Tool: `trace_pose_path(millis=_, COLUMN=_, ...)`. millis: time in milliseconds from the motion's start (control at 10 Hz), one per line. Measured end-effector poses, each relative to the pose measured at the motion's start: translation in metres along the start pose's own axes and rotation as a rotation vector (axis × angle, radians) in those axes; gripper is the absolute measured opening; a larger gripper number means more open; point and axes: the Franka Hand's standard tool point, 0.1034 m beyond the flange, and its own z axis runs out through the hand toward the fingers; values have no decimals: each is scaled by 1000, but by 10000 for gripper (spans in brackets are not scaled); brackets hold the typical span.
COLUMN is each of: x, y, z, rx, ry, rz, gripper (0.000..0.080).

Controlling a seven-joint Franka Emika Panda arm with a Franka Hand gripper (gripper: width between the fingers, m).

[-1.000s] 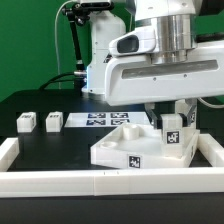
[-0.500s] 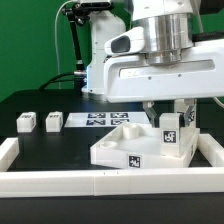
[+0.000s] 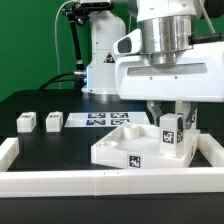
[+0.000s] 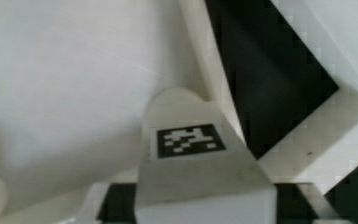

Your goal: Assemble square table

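Observation:
The square table's top (image 3: 118, 150) lies as a white rimmed tray right of centre, with a tag on its front face. A white tagged leg (image 3: 172, 134) stands upright in the top's right corner. My gripper (image 3: 171, 126) comes down from above and is shut on that leg, one finger on each side. In the wrist view the leg (image 4: 197, 140) runs out from between the dark pads (image 4: 119, 206), with the tray's white floor (image 4: 69, 90) beside it. Two loose legs (image 3: 26, 122) (image 3: 52, 122) sit on the black table at the exterior view's left.
The marker board (image 3: 100, 120) lies flat behind the tray. Long white border rails run along the front (image 3: 100, 182), the left (image 3: 8, 150) and the right (image 3: 212, 150). The robot's base and cables stand at the back.
The wrist housing has swung a little toward the exterior view's right. The held leg stays in the same corner of the top, and the loose legs have not moved.

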Motion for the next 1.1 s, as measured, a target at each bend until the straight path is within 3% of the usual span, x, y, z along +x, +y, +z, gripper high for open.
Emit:
trace_pose_path(millis=500, x=10, y=12, z=-1, rx=-24, ry=24, rz=152, gripper=310)
trace_pose_path(millis=600, x=10, y=12, z=-1, rx=-24, ry=25, rz=157, gripper=404)
trace_pose_path(millis=700, x=10, y=12, z=0, rx=-24, ry=24, rz=153, gripper=404)
trace_pose_path(millis=800, x=10, y=12, z=0, rx=-24, ry=24, rz=152, gripper=570)
trace_pose_path(millis=900, x=7, y=10, z=-2, rx=-26, ry=20, rz=119, gripper=570)
trace_pose_path(millis=1000, x=4, y=8, z=-3, rx=-26, ry=16, rz=83, gripper=635)
trace_pose_path(millis=1100, x=3, y=6, z=-6, rx=-24, ry=13, rz=60, gripper=645)
